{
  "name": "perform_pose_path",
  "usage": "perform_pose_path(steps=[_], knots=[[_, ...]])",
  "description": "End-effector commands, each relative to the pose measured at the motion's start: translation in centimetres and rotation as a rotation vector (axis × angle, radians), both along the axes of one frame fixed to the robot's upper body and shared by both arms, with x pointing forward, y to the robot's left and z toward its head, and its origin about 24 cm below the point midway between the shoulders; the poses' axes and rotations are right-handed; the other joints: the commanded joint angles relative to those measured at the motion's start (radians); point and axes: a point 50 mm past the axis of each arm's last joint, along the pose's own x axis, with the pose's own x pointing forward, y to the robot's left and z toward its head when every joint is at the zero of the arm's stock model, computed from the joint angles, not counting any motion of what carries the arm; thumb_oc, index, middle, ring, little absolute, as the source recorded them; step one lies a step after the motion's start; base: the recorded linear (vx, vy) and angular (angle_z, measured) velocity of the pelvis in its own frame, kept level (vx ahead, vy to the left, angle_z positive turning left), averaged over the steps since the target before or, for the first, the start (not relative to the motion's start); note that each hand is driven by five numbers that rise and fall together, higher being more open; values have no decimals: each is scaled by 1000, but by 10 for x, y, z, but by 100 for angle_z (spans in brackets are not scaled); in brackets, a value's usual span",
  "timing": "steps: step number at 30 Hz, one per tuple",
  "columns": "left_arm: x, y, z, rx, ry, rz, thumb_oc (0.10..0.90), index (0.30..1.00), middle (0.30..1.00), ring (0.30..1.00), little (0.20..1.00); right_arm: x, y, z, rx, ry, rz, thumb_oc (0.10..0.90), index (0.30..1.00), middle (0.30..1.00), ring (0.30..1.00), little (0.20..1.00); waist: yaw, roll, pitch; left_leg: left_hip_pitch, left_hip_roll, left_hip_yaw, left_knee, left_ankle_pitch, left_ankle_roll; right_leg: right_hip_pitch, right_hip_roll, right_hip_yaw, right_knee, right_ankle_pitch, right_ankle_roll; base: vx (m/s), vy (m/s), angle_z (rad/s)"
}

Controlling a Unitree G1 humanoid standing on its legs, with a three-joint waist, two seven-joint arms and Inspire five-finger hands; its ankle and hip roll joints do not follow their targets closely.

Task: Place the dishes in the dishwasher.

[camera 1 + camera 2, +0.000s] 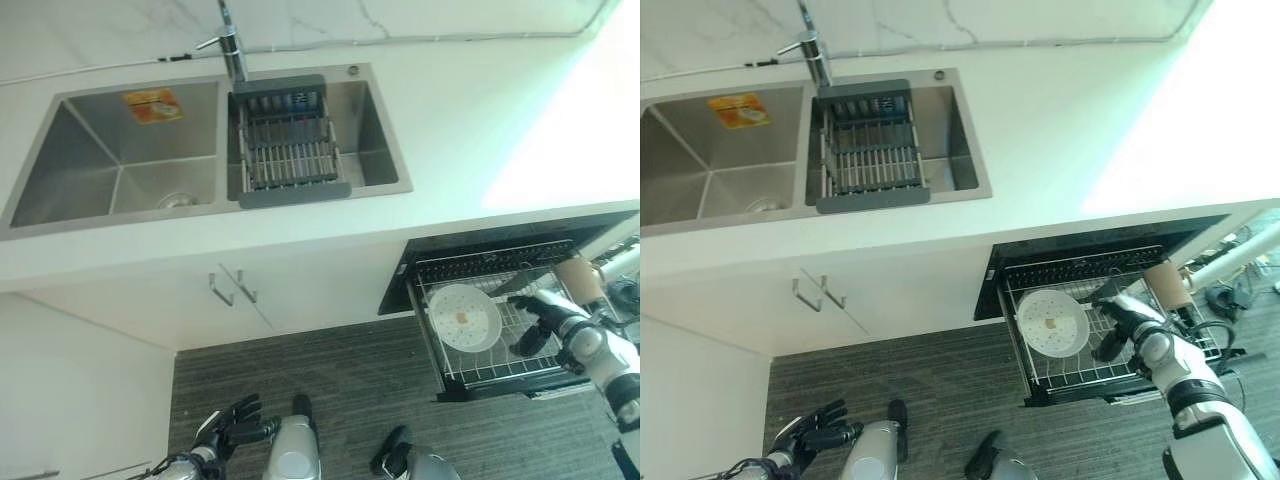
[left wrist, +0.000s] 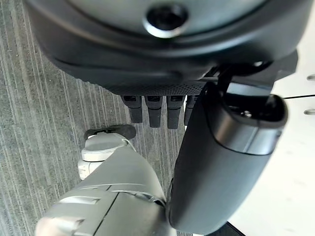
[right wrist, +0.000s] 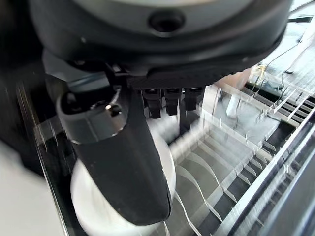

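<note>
While your right hand [image 1: 1127, 325] hovers loose-fingered over the dishwasher rack [image 1: 1110, 372], beside the white plate [image 1: 1052, 323], your left hand [image 1: 232, 425] hangs relaxed, holding nothing.

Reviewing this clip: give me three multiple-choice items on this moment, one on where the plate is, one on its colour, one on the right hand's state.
1. Where does the white plate lie?
A. In the pulled-out dishwasher rack
B. In the left sink basin
C. On the countertop

2. What colour is the plate?
A. Blue
B. White with a small orange mark
C. Black

3. How is the right hand?
A. Curled round the plate
B. Closed round the faucet
C. Open, fingers relaxed above the rack beside the plate

Answers:
1 A, the plate rests on the wire rack below the countertop.
2 B, both eye views show a white disc with an orange spot near its middle.
3 C, its fingers hang loose over the wires and hold nothing.

The left hand hangs low over the floor, fingers relaxed.
</note>
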Motion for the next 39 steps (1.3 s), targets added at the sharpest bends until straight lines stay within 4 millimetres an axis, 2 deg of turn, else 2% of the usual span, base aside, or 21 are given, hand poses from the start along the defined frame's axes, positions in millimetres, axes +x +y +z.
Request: perform_pose_path(steps=[1, 3, 7, 9, 11, 13, 16, 17, 19, 20, 21, 22, 24, 26, 32, 34, 39], knots=[[-28, 3, -6, 34, 71, -23, 800, 900, 900, 900, 900, -11, -32, 39, -10, -215, -168, 800, 900, 900, 900, 900, -21, -3, -56, 46, 52, 22, 31, -128, -47, 38, -17, 75, -14, -52, 113, 42, 6, -23], [-32, 3, -7, 29, 76, -2, 800, 900, 900, 900, 900, -20, -36, 41, 8, -267, -203, 800, 900, 900, 900, 900, -44, -9, -62, 53, 56, 31, 31, -133, -47, 39, -10, 90, -14, -57, 111, 32, 3, -30], [-38, 2, -10, 16, 71, 46, 800, 900, 900, 900, 900, -41, -43, 42, 161, -382, -291, 800, 900, 900, 900, 900, -98, -18, -73, 76, 70, 63, 31, -140, -47, 41, 2, 119, -14, -65, 107, 14, -4, -29], [-39, 2, -10, 14, 68, 56, 800, 900, 900, 900, 900, -52, -51, 40, 203, -417, -362, 800, 900, 900, 900, 900, -115, -20, -78, 86, 75, 76, 31, -145, -48, 43, 6, 128, -14, -68, 106, 14, -14, -29], [-39, 0, -11, 11, 68, 64, 800, 900, 900, 900, 900, -67, -62, 33, 298, -477, -506, 800, 900, 900, 900, 900, -133, -20, -84, 97, 80, 89, 31, -148, -50, 46, 10, 136, -14, -72, 104, 14, -16, -36], [-41, -3, -14, 5, 69, 79, 800, 900, 900, 900, 900, -80, -68, 18, 404, -515, -632, 800, 900, 900, 900, 900, -150, -19, -89, 105, 82, 100, 31, -151, -53, 49, 14, 147, -14, -76, 102, 14, -6, -29], [-44, -8, -17, 0, 78, 83, 800, 900, 900, 900, 900, -96, -64, -16, 580, -480, -793, 800, 900, 900, 900, 900, -159, -13, -94, 116, 86, 111, 31, -151, -56, 56, 17, 151, -14, -81, 98, 24, -10, -23], [-45, -10, -19, -1, 83, 81, 800, 900, 900, 900, 900, -108, -62, -40, 668, -436, -902, 800, 900, 900, 900, 900, -161, -10, -97, 124, 87, 118, 31, -152, -57, 63, 19, 149, -14, -86, 94, 37, -32, -23], [-46, -12, -20, 0, 85, 74, 800, 900, 900, 900, 900, -117, -55, -63, 816, -407, -1012, 800, 900, 900, 900, 900, -159, -7, -99, 130, 88, 120, 31, -153, -59, 70, 21, 147, -14, -89, 91, 34, -41, -8], [-46, -13, -21, 0, 89, 69, 800, 900, 900, 900, 900, -120, -49, -75, 918, -396, -1068, 591, 587, 587, 587, 587, -157, -3, -101, 132, 86, 118, 31, -154, -59, 74, 22, 145, -14, -91, 88, 34, -44, -2], [-46, -15, -22, 1, 94, 60, 800, 900, 900, 900, 900, -124, -44, -87, 1010, -390, -1131, 507, 460, 460, 460, 460, -153, 0, -104, 134, 86, 118, 31, -154, -60, 78, 23, 142, -14, -94, 86, 38, -46, -1], [-47, -16, -23, 3, 102, 50, 800, 900, 900, 900, 900, -128, -38, -100, 1080, -376, -1188, 400, 300, 300, 300, 300, -148, 4, -107, 135, 85, 116, 31, -154, -61, 82, 24, 140, -14, -97, 85, 50, -54, 0], [-49, -19, -26, 7, 120, 27, 800, 900, 900, 900, 900, -132, -21, -123, 1300, -374, -1336, 400, 300, 300, 300, 300, -130, 17, -115, 139, 81, 109, 31, -153, -64, 93, 24, 130, -14, -104, 80, 47, -45, 0], [-50, -20, -28, 9, 129, 18, 800, 900, 900, 900, 900, -135, -14, -132, 1356, -367, -1401, 400, 300, 300, 300, 300, -119, 26, -121, 140, 79, 104, 31, -154, -66, 98, 24, 125, -14, -109, 78, 16, -14, 0], [-55, -29, -32, -4, 164, -19, 800, 900, 900, 900, 900, -131, 0, -145, 1394, -320, -1575, 400, 300, 300, 300, 300, -60, 64, -139, 128, 64, 71, 31, -147, -75, 115, 15, 88, -14, -121, 70, 15, -26, 16], [-58, -34, -34, -10, 175, -14, 800, 900, 900, 900, 900, -133, 1, -147, 1391, -320, -1631, 400, 300, 300, 300, 300, -46, 72, -142, 124, 58, 59, 31, -146, -75, 121, 13, 79, -14, -124, 66, 31, -4, 27], [-60, -39, -36, -16, 189, -12, 800, 900, 900, 900, 900, -130, 0, -144, 1388, -328, -1649, 400, 300, 300, 300, 300, -25, 83, -141, 115, 47, 41, 31, -142, -77, 128, 7, 63, -14, -126, 63, 22, 13, 18]])
